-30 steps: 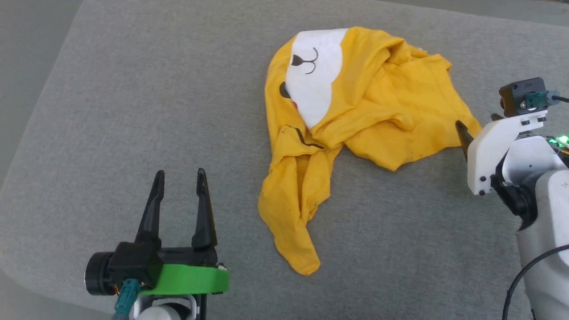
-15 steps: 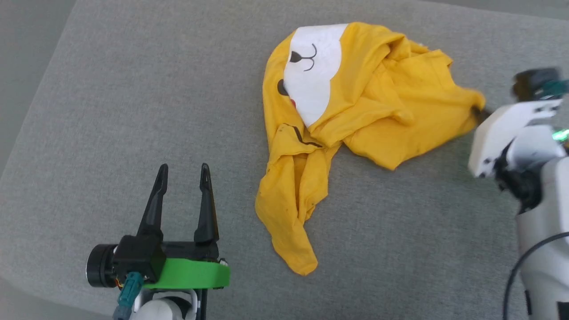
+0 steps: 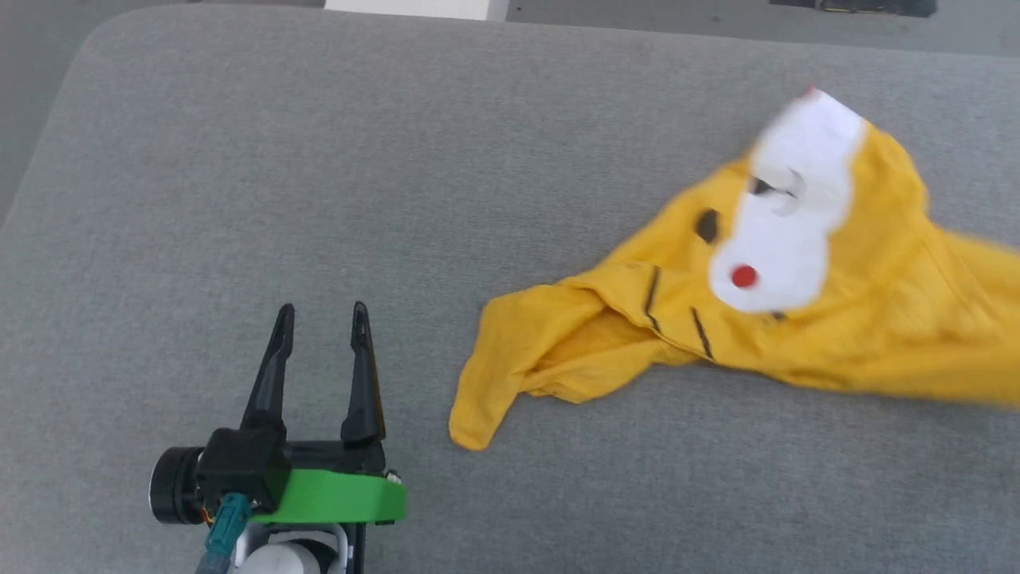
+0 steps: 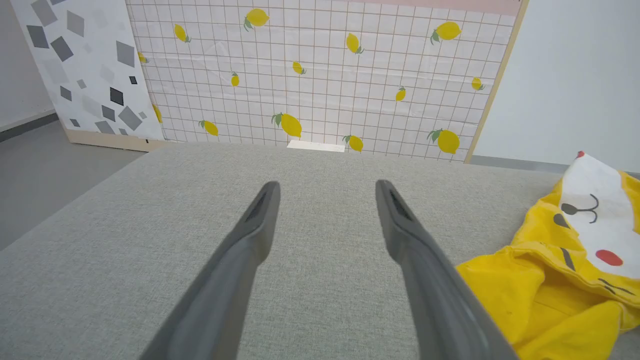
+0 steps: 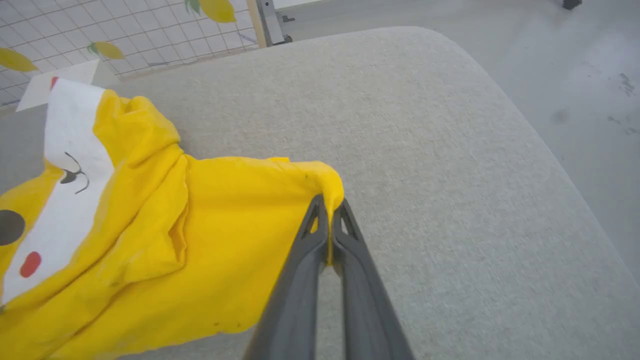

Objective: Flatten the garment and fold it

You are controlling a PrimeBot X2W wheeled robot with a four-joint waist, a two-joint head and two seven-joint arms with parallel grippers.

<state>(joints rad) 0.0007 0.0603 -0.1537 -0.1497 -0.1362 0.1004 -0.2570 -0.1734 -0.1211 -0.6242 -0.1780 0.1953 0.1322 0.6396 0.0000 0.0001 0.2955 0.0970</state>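
The garment (image 3: 797, 311), a mustard-yellow T-shirt with a white cartoon face, a red dot and black stripes, lies stretched out on the right of the grey cushion (image 3: 319, 175) and runs off the head view's right edge. In the right wrist view my right gripper (image 5: 329, 205) is shut on a pinched corner of the garment (image 5: 200, 225), the cloth trailing to its left. My left gripper (image 3: 321, 312) stands open at the lower left over bare cushion, well left of the shirt's near tip. The left wrist view has the garment (image 4: 565, 280) at its right, beside the open left gripper (image 4: 325, 187).
The cushion's rounded right edge (image 5: 565, 165) drops to grey floor (image 5: 575, 60) close to my right gripper. A tiled panel with lemon prints (image 4: 320, 75) and a grey-speckled board (image 4: 80, 65) stand beyond the far edge. Broad bare cushion lies left of the shirt.
My right gripper closed on the shirt's right corner and pulled it rightward, out of the head view; the crumpled shirt has stretched out and shifted right. The head camera moved. The left gripper stayed open.
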